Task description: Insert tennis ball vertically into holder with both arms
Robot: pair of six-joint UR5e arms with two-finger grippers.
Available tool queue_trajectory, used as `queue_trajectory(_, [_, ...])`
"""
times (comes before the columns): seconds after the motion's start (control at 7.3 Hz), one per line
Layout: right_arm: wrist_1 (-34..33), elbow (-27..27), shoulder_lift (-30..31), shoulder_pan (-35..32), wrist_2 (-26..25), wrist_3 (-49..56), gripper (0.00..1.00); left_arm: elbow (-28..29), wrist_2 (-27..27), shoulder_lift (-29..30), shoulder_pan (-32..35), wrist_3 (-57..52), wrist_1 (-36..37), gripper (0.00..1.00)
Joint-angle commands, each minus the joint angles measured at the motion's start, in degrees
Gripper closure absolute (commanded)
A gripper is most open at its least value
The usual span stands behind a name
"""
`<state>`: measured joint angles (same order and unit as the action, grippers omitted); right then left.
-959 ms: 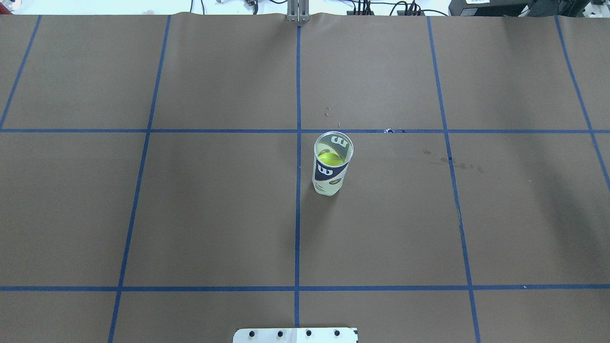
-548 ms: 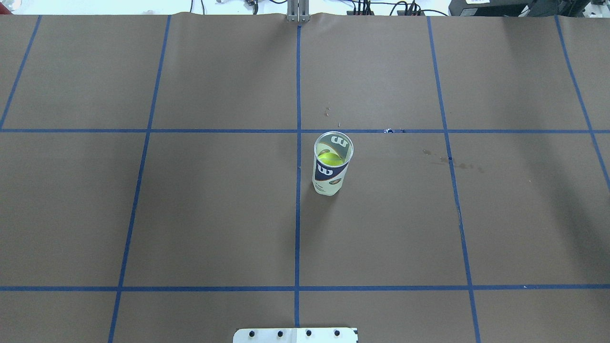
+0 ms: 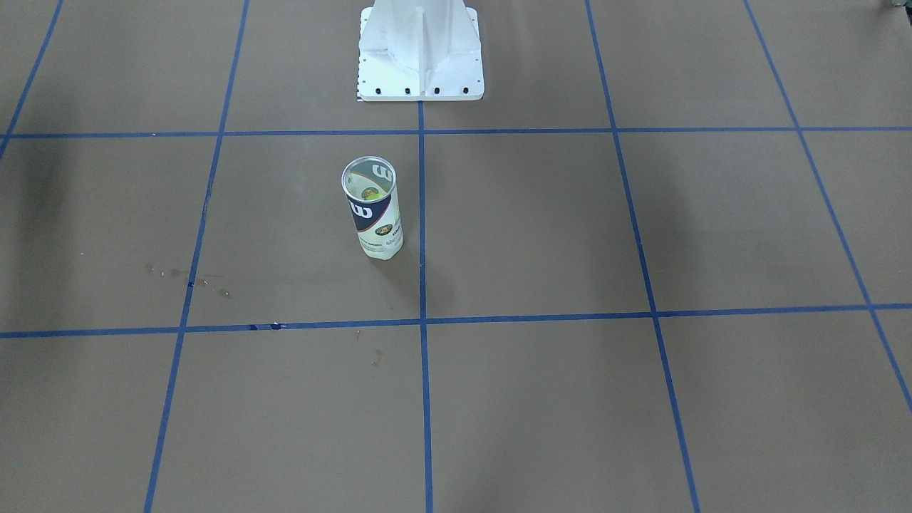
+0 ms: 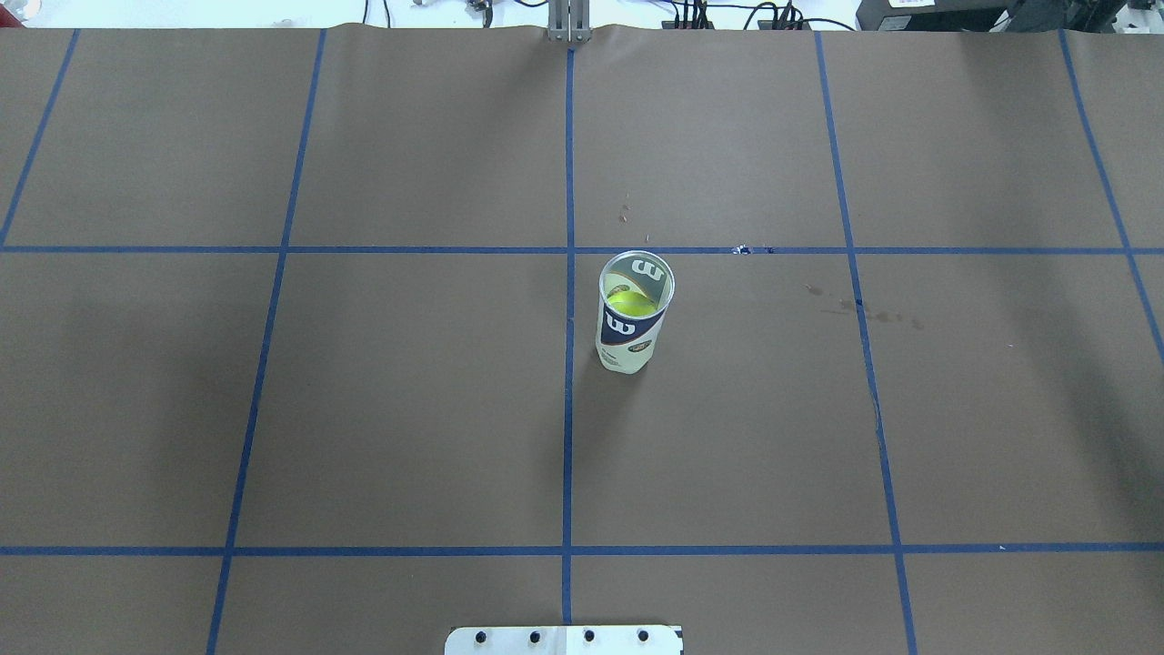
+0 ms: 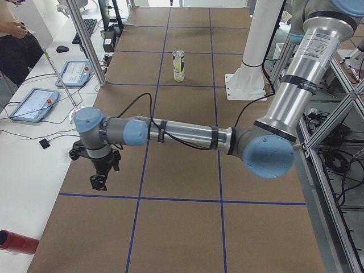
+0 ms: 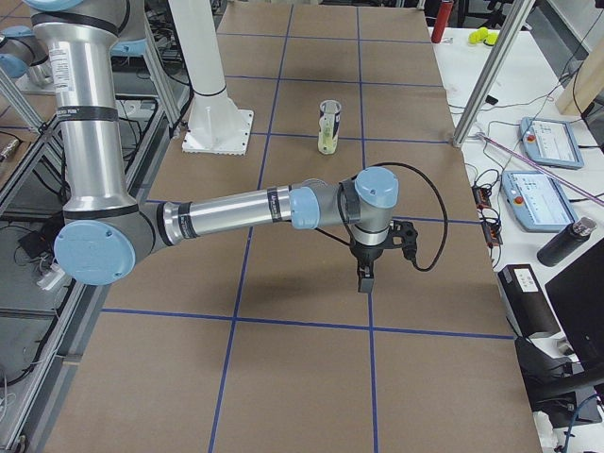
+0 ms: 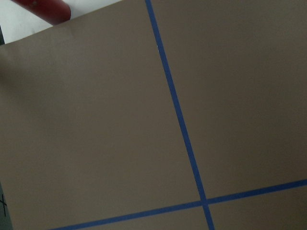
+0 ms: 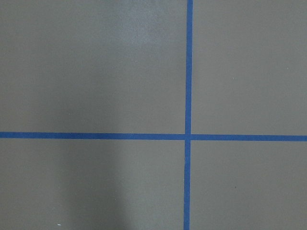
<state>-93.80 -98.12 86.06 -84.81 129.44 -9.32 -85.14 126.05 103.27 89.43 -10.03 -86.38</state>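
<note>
At the centre of the desk (image 4: 409, 409), the holder (image 4: 635, 314) stands upright with its open mouth facing up. It stands just to the robot's right of the central blue tape line (image 4: 568, 437) and just on the robot's side of the far cross line. The tennis ball (image 4: 629, 303) is inside the holder and is visible through the open mouth. Nothing touches the holder. The white pedestal base (image 4: 564, 639) sits at the robot's edge of the desk, well apart from the holder.

Neither arm appears in the overhead or front-facing views. In the left side view, the left arm (image 5: 182, 133) extends low over the left end of the desk, and the left hand (image 5: 96, 183) points down above the surface. In the right side view, the right arm (image 6: 236, 209) extends the same way over the right end, and the right hand (image 6: 364, 281) points down. Both hands are well apart from the holder. Both hands are wide open. No object is visible in either hand.

The left wrist view shows a tape crossing and a red cylinder (image 7: 45, 8) at the desk edge.
</note>
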Motion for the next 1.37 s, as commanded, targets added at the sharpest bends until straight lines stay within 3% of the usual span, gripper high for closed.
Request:
queue_trajectory(0.0, [0.5,-0.1,1.6,-0.1,0.1,0.1,0.01,-16.8,0.3,-14.5,0.0,12.2,0.1,0.0])
queue_trajectory(0.68, [0.5,-0.2,1.7,-0.1,1.5,-0.1,0.01,-15.6,7.7,-14.9,-0.3,12.4,-0.3,0.0])
queue_trajectory(1.23, [0.5,0.0,1.8,-0.1,1.0,-0.4,0.01,-15.2,7.9,-14.9,-0.4,12.3,-3.2,0.0])
